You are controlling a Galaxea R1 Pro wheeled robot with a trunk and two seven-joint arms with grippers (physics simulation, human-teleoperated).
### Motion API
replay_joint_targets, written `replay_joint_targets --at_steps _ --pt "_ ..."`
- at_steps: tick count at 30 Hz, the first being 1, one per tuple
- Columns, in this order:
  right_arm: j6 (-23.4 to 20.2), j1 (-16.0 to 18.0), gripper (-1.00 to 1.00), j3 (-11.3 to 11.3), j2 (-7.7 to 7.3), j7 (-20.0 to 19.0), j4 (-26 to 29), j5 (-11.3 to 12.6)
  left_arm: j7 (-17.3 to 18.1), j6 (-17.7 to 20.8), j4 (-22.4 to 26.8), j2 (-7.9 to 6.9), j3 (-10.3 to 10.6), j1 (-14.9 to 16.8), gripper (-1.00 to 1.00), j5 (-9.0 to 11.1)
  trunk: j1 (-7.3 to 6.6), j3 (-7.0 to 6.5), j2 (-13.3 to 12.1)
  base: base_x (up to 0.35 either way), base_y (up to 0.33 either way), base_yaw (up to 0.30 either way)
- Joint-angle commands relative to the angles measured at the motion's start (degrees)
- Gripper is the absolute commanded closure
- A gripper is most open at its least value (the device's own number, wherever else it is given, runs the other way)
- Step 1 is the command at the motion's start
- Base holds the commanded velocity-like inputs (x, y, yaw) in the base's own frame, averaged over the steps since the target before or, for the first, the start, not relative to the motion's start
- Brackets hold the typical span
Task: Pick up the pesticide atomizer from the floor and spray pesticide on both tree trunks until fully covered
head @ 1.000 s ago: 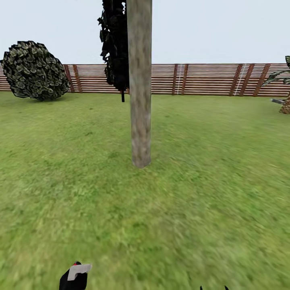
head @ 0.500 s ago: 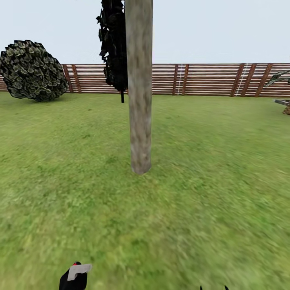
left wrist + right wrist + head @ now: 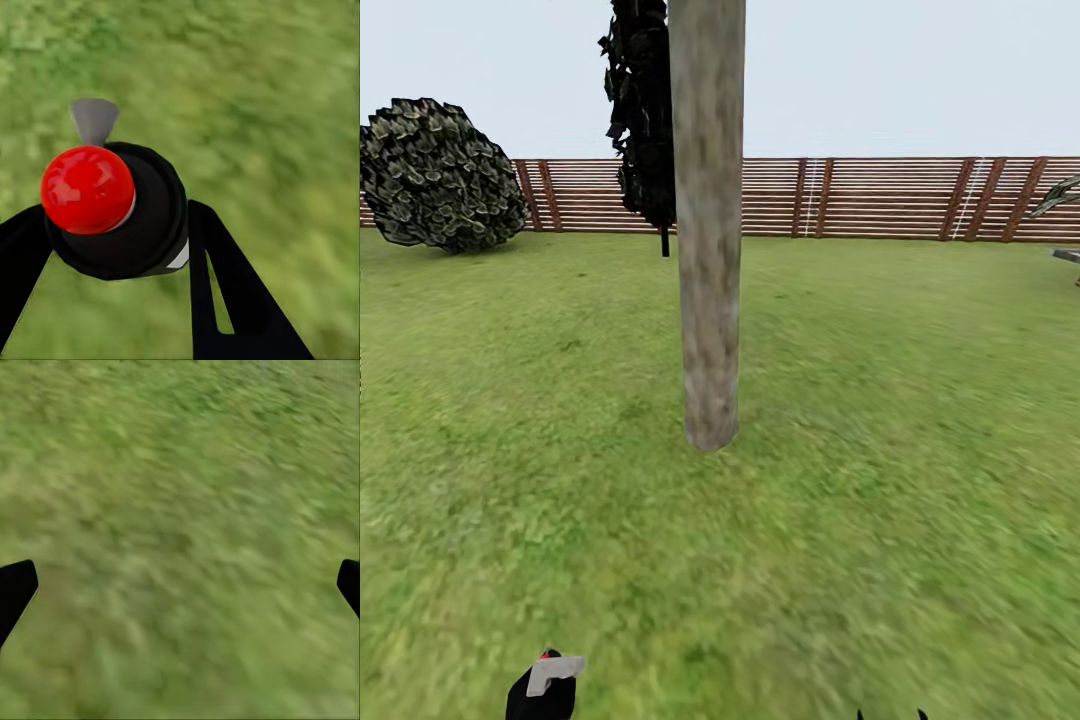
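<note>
Closing on tree trunk (image 3: pixel 708 250); left hand (image 3: pixel 112 247) clamps pesticide atomizer (image 3: pixel 112 210), right hand (image 3: pixel 180 585) spread, nothing held. Aim nozzle squarely, sweep base upward.

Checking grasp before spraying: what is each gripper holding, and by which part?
Left gripper holds the pesticide atomizer, fingers clamped on either side of its dark body just below the red cap. Right gripper is open, holding nothing.
</note>
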State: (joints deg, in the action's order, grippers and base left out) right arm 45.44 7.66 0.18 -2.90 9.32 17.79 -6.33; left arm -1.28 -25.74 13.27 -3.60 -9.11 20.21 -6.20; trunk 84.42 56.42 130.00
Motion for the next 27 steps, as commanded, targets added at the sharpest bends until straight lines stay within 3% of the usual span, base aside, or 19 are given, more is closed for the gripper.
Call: replay_joint_targets --at_steps 1,9,17,19,23,24,25,26,27 --pt "0.0 0.0 -1.00 0.0 0.00 0.0 0.0 0.0 0.0 0.0 0.0 0.00 0.0 0.0 1.00 0.0 0.00 0.00 0.0 0.345 0.000 0.136" --pt "0.0 0.0 -1.00 0.0 0.00 0.1 0.0 0.0 0.0 0.0 0.0 0.00 0.0 0.0 1.00 0.0 0.00 0.00 0.0 0.345 -0.004 0.209" --pt "0.0 0.0 -1.00 -0.1 0.06 0.0 0.4 0.0 -0.2 0.3 0.5 0.20 0.2 0.0 1.00 -0.1 0.00 0.00 0.0 0.318 -0.107 0.024" --pt "-0.2 0.0 -1.00 0.0 -0.11 -0.1 2.4 -1.4 0.0 0.4 0.8 0.13 0.4 0.2 1.00 -0.4 0.00 0.00 0.0 0.284 -0.167 0.001" --pt "-1.3 0.4 -1.00 0.0 -0.21 -0.2 5.7 -8.4 0.4 0.5 1.0 -0.03 0.7 0.7 1.00 -0.9 0.00 0.00 0.0 0.282 -0.171 0.000" --pt "-3.0 1.1 -1.00 0.0 -0.20 -0.3 6.8 -12.4 1.3 0.6 1.1 -0.12 0.8 0.8 1.00 -1.7 0.00 0.00 0.0 0.281 -0.172 0.000" --pt "-6.7 2.9 -1.00 -0.1 -0.13 -1.1 8.1 -17.3 3.9 0.7 1.2 -0.56 1.0 1.0 1.00 -4.0 0.00 0.00 0.0 0.281 -0.173 0.000" --pt "-7.8 3.4 -1.00 -0.1 -0.12 -1.5 8.3 -18.3 4.7 0.8 1.3 -0.78 1.0 1.1 1.00 -4.8 0.00 0.00 0.0 0.281 -0.173 0.000" --pt "-11.0 5.3 -1.00 -0.1 -0.06 -3.5 9.0 -20.5 7.3 1.0 1.9 -1.59 1.1 1.3 1.00 -7.5 0.00 0.00 0.0 0.281 -0.173 0.000"
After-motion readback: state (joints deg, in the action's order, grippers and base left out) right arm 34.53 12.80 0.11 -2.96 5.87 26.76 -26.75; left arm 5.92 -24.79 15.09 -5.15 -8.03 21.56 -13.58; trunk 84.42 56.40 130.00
